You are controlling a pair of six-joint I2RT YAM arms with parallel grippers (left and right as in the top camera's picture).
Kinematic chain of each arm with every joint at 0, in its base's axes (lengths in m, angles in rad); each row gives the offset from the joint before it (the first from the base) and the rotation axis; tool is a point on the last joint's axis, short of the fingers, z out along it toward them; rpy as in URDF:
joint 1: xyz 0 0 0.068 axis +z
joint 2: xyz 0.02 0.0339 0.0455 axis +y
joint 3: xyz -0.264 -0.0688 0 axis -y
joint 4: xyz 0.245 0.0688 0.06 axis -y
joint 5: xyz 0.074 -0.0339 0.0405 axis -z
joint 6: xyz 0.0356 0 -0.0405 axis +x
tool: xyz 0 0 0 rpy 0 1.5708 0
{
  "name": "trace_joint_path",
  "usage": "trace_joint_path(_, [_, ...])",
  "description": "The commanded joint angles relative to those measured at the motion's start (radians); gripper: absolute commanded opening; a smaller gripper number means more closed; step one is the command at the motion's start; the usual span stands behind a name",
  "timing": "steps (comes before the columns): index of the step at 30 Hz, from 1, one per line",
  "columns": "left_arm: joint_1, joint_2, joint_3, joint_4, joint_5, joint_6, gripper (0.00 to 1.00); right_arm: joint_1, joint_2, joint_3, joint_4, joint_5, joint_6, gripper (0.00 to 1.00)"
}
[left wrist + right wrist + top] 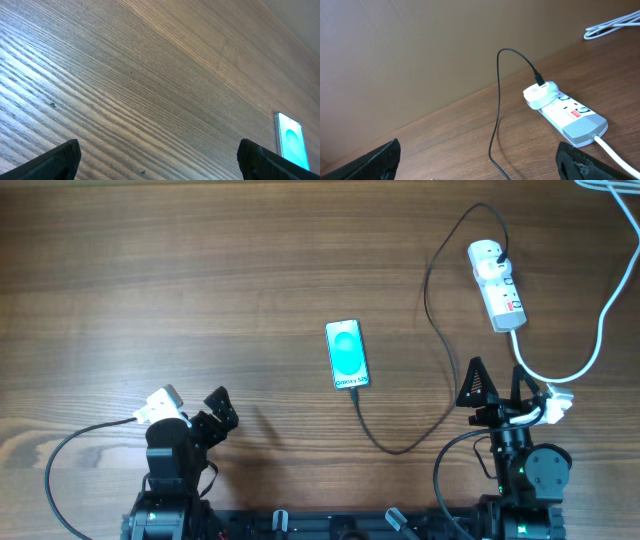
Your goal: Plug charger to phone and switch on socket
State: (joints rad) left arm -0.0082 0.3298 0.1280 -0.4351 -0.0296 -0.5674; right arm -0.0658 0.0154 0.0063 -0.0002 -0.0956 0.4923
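Note:
The phone lies face up in the middle of the table, cyan screen lit; its edge shows in the left wrist view. The thin black charger cable runs from the phone's near end, loops right and rises to a white plug in the socket, a white power strip at the back right. The socket also shows in the right wrist view with the cable. My left gripper is open and empty at the front left. My right gripper is open and empty, in front of the socket.
The socket's thick white cord curves right and off the back right corner; a loop of it shows in the right wrist view. Black robot cables trail by the arm bases at the front edge.

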Motion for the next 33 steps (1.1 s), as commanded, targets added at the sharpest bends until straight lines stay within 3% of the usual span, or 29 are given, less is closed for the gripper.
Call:
trace_joint_path(1, [-0.001, -0.013, 0.0, -0.001, -0.014, -0.01, 1.0, 0.004, -0.011, -0.001, 0.003, 0.017, -0.014, 1.0])
trace_joint_path(7, [0.0, -0.148, 0.0, 0.001, -0.052, 0.042, 1.0, 0.004, -0.011, -0.001, 0.003, 0.017, -0.014, 0.99])
trace_joint_path(10, [0.006, -0.27, -0.018, 0.107, -0.047, 0.049, 1.0, 0.004, -0.011, -0.001, 0.003, 0.017, -0.014, 1.0])
trace_joint_path(14, [0.006, -0.327, -0.115, 0.375, -0.005, 0.162, 1.0, 0.004, -0.011, -0.001, 0.003, 0.017, -0.014, 1.0])
trace_joint_path(16, [0.003, -0.327, -0.122, 0.363, 0.014, 0.196, 1.0, 0.004, -0.011, -0.001, 0.003, 0.017, -0.014, 1.0])
trace_joint_path(18, [-0.001, -0.327, -0.122, 0.359, 0.093, 0.332, 1.0, 0.004, -0.011, -0.001, 0.003, 0.017, -0.014, 1.0])
trace_joint_path(20, [-0.029, -0.327, -0.122, 0.359, 0.088, 0.377, 1.0, 0.004, -0.011, -0.001, 0.003, 0.017, -0.014, 1.0])
trace_joint_path(33, [-0.066, -0.327, -0.122, 0.361, 0.085, 0.324, 1.0, 0.004, -0.011, -0.001, 0.003, 0.017, -0.014, 1.0])
